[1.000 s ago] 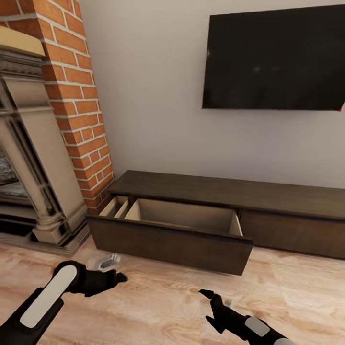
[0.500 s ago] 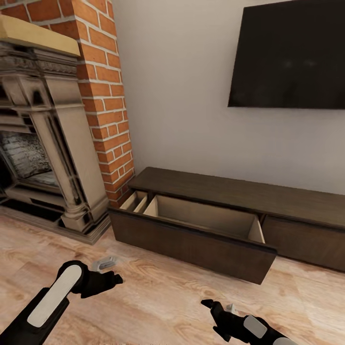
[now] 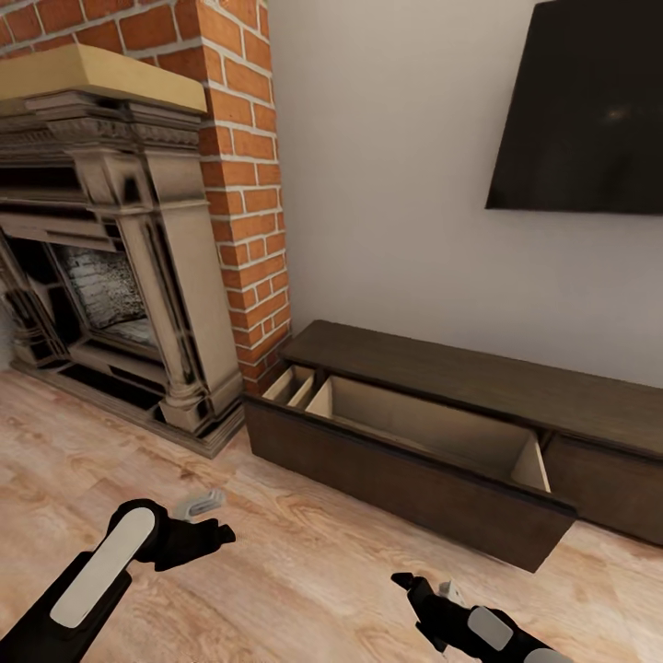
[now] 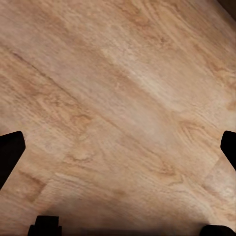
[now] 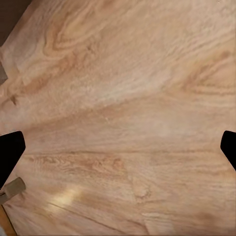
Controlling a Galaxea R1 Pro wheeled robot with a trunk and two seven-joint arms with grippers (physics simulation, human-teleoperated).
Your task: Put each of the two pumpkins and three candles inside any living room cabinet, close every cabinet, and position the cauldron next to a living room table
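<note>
1. where the plank floor [image 3: 304, 589] meets the white wall [image 3: 387, 166], the cabinet [image 3: 479, 382] runs low and dark brown, its left end just beside the brick column [image 3: 249, 184].
2. its drawer [image 3: 405, 470] stands pulled out toward the near side, front panel dark, inside walls pale tan.
3. as far as the head view reaches, the big compartment of the drawer holds nothing; a thin divider sets off a narrow slot at its left end.
4. to the right of the drawer, another flat cabinet front [image 3: 603, 483] sits closed.
5. a fireplace [image 3: 120, 239] with a dark carved surround and a tan mantel stands far left, touching the brick column.
6. a black tv [image 3: 589, 110] hangs on the wall above the cabinet's right part.
7. the left gripper [image 3: 216, 532] hangs low over the floor at near left, well apart from the drawer; in the left wrist view its fingertips [image 4: 11, 150] sit at opposite edges with bare planks between, so the jaws are wide and hold nothing.
8. the right gripper [image 3: 410, 589] hangs at near right, pointing toward the far left; in the right wrist view its fingertips [image 5: 10, 152] also stand far apart over bare floor, jaws wide, holding nothing.
9. a small grey object [image 3: 201, 504] shows just beyond the left gripper; what it is cannot be told.
</note>
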